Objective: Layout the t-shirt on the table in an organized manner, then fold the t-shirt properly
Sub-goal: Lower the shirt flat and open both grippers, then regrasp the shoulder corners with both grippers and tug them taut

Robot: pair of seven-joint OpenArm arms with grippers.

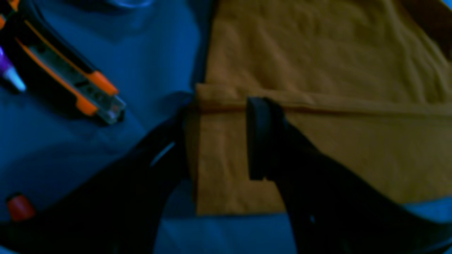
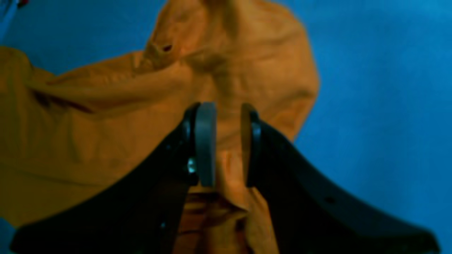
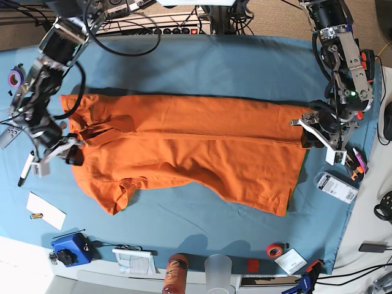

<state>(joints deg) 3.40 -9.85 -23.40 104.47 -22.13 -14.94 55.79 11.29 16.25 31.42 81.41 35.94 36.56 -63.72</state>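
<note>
Left gripper (image 1: 219,137) parted over t-shirt (image 3: 184,147) hem; right gripper (image 2: 227,144) above cloth.

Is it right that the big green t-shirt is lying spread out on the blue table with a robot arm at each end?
Not quite: the t-shirt is orange, not green, as the base view shows. The rest holds: it lies spread on the blue table, with the left gripper at one end and the right gripper at the other.

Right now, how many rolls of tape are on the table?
2. A purple tape roll lies by the table edge at the picture's left. An orange-red tape roll sits near the front edge, lower right. More could be hidden among the clutter.
</note>
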